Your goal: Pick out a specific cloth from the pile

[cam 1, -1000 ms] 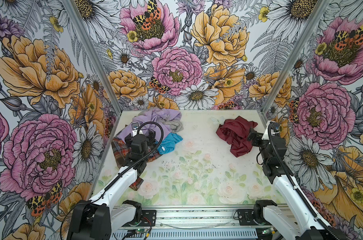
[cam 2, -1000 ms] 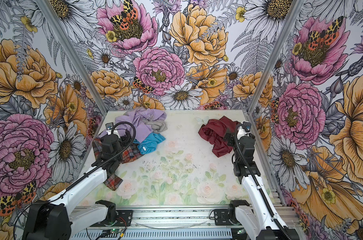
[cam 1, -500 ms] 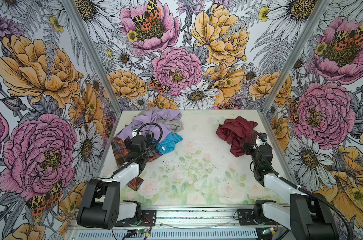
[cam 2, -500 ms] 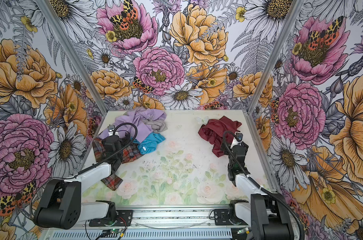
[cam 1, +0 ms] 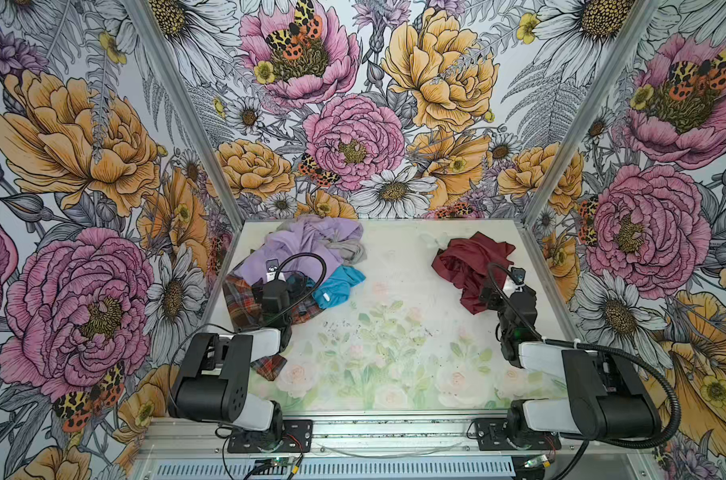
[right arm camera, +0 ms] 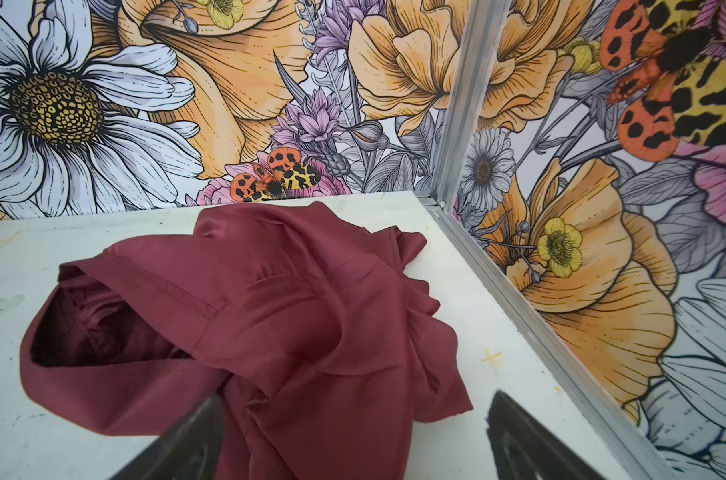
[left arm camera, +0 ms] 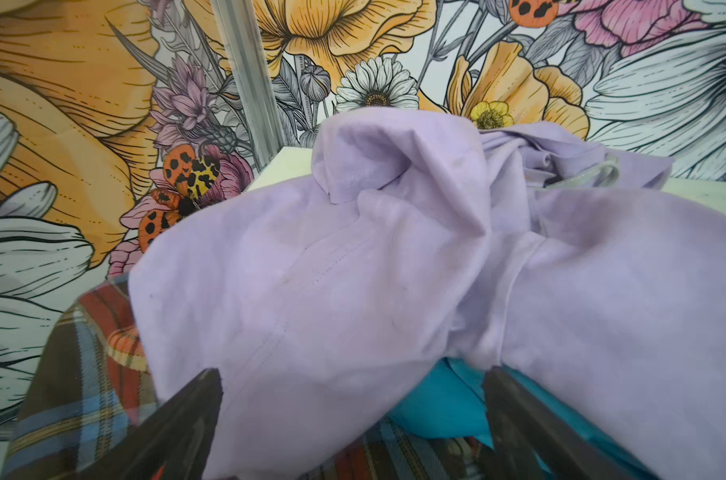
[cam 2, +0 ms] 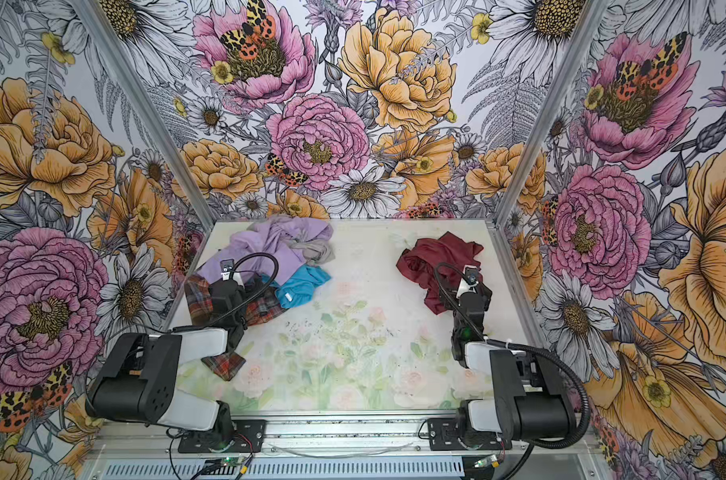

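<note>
We judge the cloth (cam 1: pixel 465 262) picked out, so neither claw needs to hold anything.
It lies alone on the bench (cam 1: pixel 394 257), well apart from the pile (cam 1: pixel 311 249); right claw (right arm camera: pixel 355 399) and left claw (left arm camera: pixel 351 372) are spread, empty.

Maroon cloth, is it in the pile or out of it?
Out. The maroon cloth lies crumpled by itself on the right, with bare table between it and the pile.

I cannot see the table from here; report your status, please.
Left tool open over pile. Right tool open at maroon cloth, not gripping. Cloth lies apart from pile, nothing on it.
</note>
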